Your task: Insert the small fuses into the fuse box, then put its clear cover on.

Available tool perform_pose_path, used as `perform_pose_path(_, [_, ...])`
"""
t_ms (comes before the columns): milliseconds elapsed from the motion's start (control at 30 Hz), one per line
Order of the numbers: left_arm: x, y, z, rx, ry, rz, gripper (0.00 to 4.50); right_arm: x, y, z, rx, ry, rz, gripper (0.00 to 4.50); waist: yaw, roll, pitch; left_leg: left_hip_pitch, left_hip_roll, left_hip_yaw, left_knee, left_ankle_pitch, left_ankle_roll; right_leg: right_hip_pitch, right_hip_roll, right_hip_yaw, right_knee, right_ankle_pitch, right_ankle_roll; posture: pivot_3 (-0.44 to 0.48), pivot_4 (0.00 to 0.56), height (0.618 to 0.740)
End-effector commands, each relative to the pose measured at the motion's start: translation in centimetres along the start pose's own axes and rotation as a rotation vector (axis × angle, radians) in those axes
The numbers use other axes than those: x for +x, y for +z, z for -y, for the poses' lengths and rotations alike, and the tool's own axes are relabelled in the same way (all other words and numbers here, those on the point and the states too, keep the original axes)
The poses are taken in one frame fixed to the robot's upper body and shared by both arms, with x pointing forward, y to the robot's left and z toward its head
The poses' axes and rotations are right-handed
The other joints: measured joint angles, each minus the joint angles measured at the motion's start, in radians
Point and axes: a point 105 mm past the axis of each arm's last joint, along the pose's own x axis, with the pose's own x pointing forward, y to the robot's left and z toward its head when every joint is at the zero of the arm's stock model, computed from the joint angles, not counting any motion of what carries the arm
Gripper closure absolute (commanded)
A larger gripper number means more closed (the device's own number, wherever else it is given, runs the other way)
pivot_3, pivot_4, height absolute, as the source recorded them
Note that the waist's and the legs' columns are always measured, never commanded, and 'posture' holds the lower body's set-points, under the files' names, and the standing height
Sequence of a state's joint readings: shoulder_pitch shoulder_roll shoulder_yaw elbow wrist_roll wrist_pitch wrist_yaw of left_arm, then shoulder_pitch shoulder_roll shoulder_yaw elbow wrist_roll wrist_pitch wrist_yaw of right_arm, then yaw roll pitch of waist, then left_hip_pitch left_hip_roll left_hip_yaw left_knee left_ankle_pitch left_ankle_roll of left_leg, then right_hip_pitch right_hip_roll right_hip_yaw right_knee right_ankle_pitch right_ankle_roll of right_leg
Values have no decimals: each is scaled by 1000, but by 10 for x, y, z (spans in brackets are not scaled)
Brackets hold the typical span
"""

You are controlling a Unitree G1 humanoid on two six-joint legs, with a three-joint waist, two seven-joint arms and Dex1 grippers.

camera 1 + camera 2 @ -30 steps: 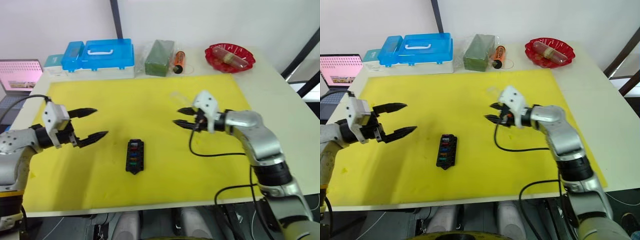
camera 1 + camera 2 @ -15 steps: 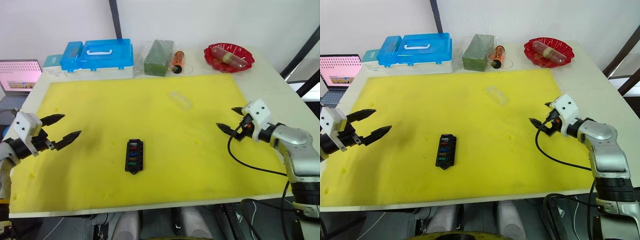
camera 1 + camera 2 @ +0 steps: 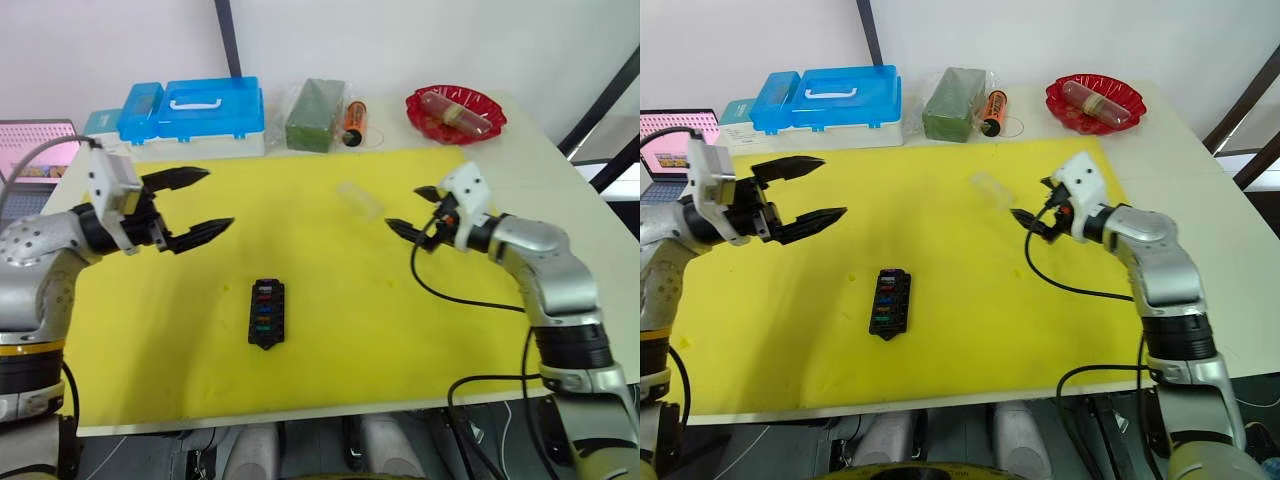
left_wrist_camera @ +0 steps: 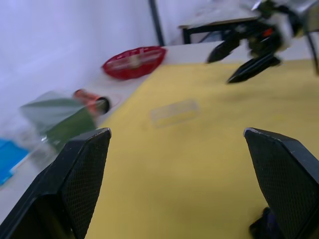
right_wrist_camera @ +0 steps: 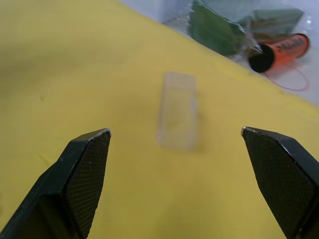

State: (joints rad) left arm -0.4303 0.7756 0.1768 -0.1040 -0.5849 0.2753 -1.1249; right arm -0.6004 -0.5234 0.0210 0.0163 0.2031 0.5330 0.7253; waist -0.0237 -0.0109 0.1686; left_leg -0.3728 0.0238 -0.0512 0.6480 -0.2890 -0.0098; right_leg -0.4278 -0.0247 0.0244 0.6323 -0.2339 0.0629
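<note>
Just ahead of the right pincer (image 3: 414,212), lying flat on the yellow mat (image 3: 330,330), is the clear cover (image 5: 177,110); that pincer hangs spread wide and empty, its two fingers pointing toward the cover and framing it in the right wrist view. Nearer the robot and well apart from both pincers sits the fuse box (image 3: 267,312), with coloured fuses (image 3: 265,308) showing in its slots, so the filling looks done and the cover seems to be the step in hand. Over on the other side, the left pincer (image 3: 201,202) is also wide open with nothing in it, raised above the mat and aimed inward. Risk lies in the cover itself: thin, slick and nearly invisible against the mat, it could skid away if one finger lands first, or flip up if pinched off-centre. Pressing down too hard may dent the soft mat and tilt the cover out of reach. Beyond the cover, the orange tube (image 5: 280,49) and the wrapped green block (image 3: 316,102) on the surface could be nudged by an overshoot.
</note>
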Motion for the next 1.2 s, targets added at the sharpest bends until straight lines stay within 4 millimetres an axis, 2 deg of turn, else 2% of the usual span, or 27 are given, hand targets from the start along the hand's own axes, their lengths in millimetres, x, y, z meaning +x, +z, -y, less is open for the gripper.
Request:
perform_pose_path(33, [17,9,15,30,-100,24,0,19,13,5,-18,-35,38,27,3,0,0,0,0,0,0,0,0,0,0,0,0,0,0,0,150,740])
perform_pose_path(200, [28,9,16,34,-90,52,0,45,4,8,-3,-72,33,27,9,0,0,-1,0,0,0,0,0,0,0,0,0,0,0,0,150,740])
perform_pose_path(300, [35,8,18,36,-79,61,0,53,-3,8,11,-81,32,27,8,0,0,-1,0,0,0,0,0,0,0,0,0,0,0,0,150,740])
perform_pose_path(533, [51,6,22,0,-58,76,0,60,-16,21,22,-120,20,27,4,0,0,-1,0,0,1,0,0,0,0,0,0,0,0,0,150,740])
perform_pose_path(767, [56,4,18,1,-55,72,0,66,-23,17,47,-73,2,27,3,0,0,0,0,0,0,0,0,0,0,0,0,0,0,0,150,740])
perform_pose_path(1167, [56,1,16,0,-65,59,0,68,-28,19,51,-88,-11,27,3,0,0,0,0,0,0,0,0,0,0,0,1,0,0,0,150,740])
perform_pose_path(1200, [56,1,16,1,-65,59,0,68,-28,20,52,-91,-9,414,3,0,0,0,0,0,0,0,0,0,0,0,1,0,0,0,150,740])
